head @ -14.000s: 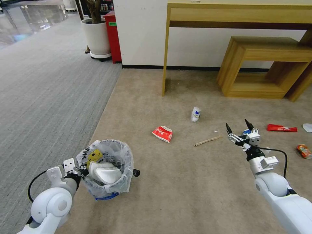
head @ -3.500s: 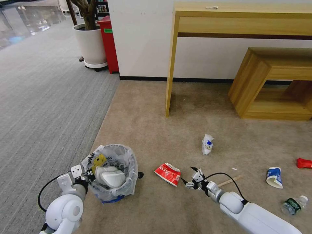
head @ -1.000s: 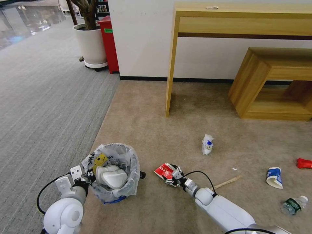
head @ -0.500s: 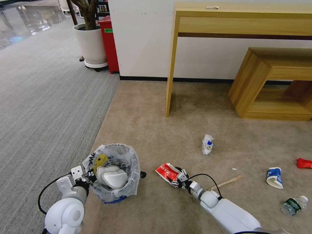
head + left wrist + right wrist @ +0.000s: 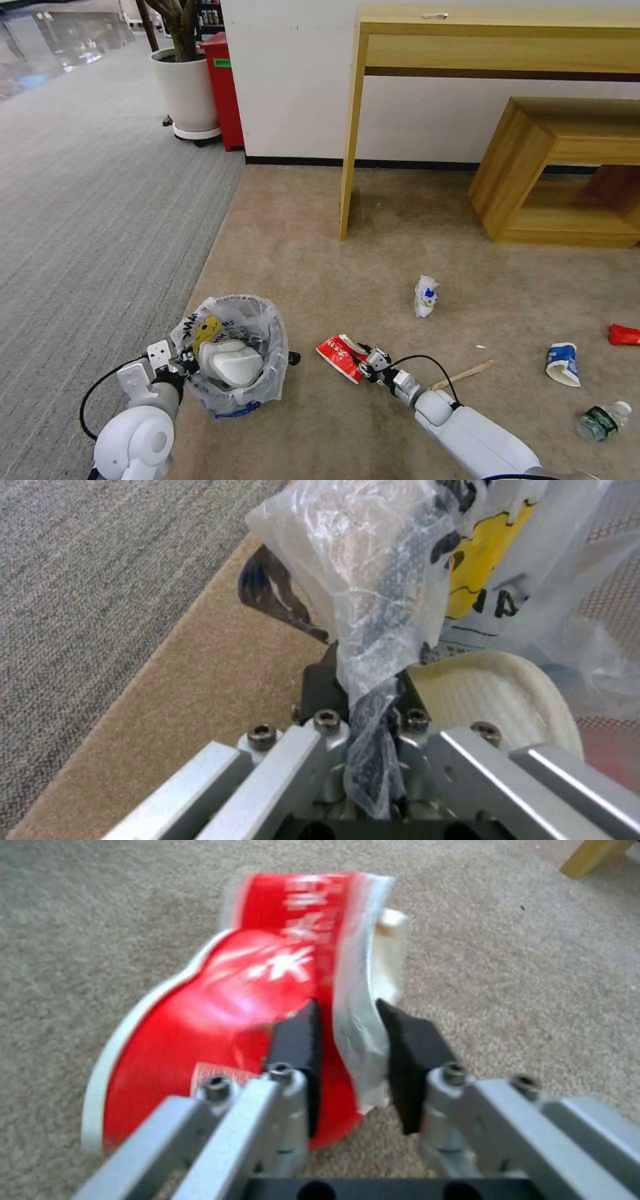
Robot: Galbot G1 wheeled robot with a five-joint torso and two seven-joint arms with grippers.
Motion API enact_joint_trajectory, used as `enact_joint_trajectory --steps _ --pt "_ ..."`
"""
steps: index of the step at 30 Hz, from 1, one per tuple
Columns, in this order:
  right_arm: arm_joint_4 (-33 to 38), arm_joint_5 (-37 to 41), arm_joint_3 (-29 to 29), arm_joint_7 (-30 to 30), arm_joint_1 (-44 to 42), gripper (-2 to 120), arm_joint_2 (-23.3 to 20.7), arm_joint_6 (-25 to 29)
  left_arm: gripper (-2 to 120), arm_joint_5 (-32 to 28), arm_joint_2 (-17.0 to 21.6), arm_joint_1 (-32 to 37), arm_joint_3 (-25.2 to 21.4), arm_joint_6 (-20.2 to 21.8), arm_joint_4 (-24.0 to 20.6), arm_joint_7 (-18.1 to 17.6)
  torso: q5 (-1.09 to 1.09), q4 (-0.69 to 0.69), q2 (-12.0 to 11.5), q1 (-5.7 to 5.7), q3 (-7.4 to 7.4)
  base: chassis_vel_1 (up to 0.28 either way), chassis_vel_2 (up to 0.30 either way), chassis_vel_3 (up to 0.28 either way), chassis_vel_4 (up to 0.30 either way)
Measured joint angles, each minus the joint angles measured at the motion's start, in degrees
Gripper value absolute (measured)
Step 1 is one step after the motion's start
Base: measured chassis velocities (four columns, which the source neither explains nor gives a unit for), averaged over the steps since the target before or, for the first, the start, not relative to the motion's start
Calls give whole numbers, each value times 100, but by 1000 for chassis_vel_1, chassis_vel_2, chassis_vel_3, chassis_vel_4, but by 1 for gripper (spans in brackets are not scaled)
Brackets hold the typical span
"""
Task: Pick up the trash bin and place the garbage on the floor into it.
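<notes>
The trash bin (image 5: 233, 353) with its crinkly white bag sits low at the left, over the beige floor (image 5: 320, 267). A white slipper (image 5: 230, 363) lies inside it. My left gripper (image 5: 181, 362) is shut on the bin's bagged rim (image 5: 373, 645); the slipper (image 5: 493, 695) shows beside it. My right gripper (image 5: 363, 360) is closing on the crumpled red-white carton (image 5: 339, 352), low at the carpet. Its pads straddle the carton's (image 5: 220, 1040) white edge. Other garbage lies around: a crumpled white wrapper, a wooden stick (image 5: 463, 375), a blue-white cup (image 5: 562, 365), a green bottle (image 5: 603, 420) and a red wrapper (image 5: 625, 335).
A wooden desk leg (image 5: 350, 147) stands straight ahead, with a low wooden bench (image 5: 553, 173) to its right against the wall. A white planter (image 5: 187, 93) and a red box (image 5: 223, 87) stand at the far left. Grey ribbed carpet (image 5: 80, 200) borders the left.
My right arm swung in from the right, reached the red-white carton and is still down at it, its gripper closing. The left arm has kept hold of the bin.
</notes>
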Motion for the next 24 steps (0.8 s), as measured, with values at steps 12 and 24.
enact_joint_trajectory --steps 12,24 --pt "-122 10 86 -306 -25 0 55 201 0 -1 -5 -65 54 -30 127 41 0 0 0 0 0 0 0 0 0" --pt "380 552 376 -718 -437 0 -410 478 0 39 -20 -113 108 -52 262 94 1 -1 0 0 0 0 0 0 0"
